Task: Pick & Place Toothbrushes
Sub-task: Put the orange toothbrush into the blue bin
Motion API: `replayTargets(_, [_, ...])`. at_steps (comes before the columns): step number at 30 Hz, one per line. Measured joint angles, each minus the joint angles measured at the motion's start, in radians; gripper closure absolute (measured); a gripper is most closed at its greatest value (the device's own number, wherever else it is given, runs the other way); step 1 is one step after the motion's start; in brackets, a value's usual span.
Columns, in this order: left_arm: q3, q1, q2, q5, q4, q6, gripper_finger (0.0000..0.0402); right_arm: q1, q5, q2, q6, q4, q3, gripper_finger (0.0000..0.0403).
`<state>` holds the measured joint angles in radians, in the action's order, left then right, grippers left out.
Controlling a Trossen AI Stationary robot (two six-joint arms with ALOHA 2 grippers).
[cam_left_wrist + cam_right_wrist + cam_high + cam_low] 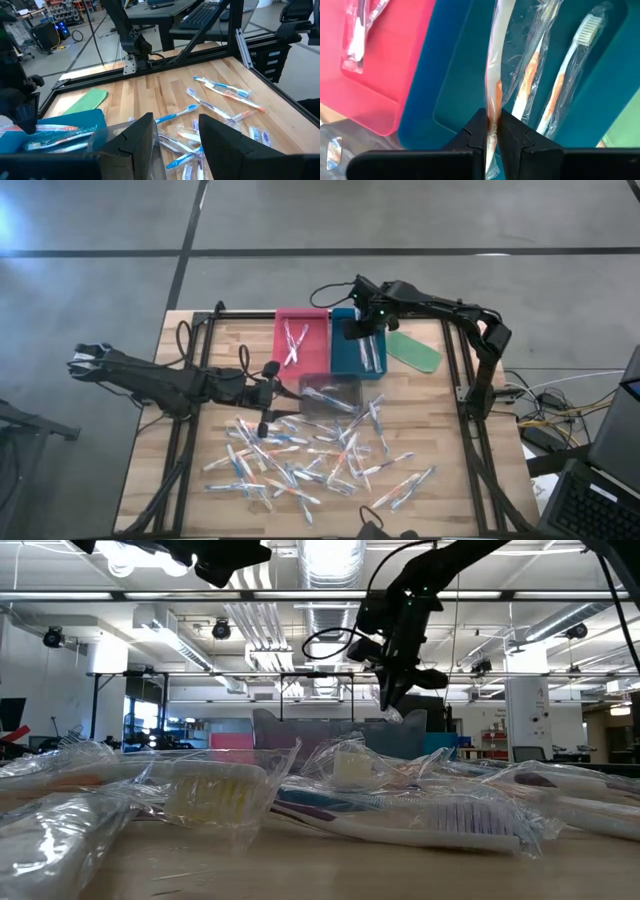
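Toothbrushes (320, 460) are seen strewn toward six o'clock from above; some lie in the red tray (303, 340) and blue tray (355, 350). Right gripper (363, 330) is held over the blue tray; left gripper (262, 395) is at nine o'clock. Left wrist: fingers (145, 135) are parted, empty. Right wrist: one wrapped toothbrush (495, 65) is pinched.

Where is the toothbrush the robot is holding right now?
The right pincer pinches a wrapped toothbrush over the blue tray, at the back of the table beside the red tray. Two more toothbrushes already lie in that blue tray.
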<state>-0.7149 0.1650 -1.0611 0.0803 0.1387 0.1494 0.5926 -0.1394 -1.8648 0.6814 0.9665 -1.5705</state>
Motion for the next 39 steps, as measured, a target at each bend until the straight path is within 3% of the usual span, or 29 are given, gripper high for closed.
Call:
replayTargets(20, [0.0,0.0,0.0,0.0,0.001,-0.019,0.0239,0.011,0.011,-0.001,-0.001,-0.087,0.061,0.038])
replayTargets(39, [0.0,0.0,0.0,0.0,0.002,-0.019,0.0239,0.045,0.01,-0.001,0.0,-0.214,0.214,0.0379])
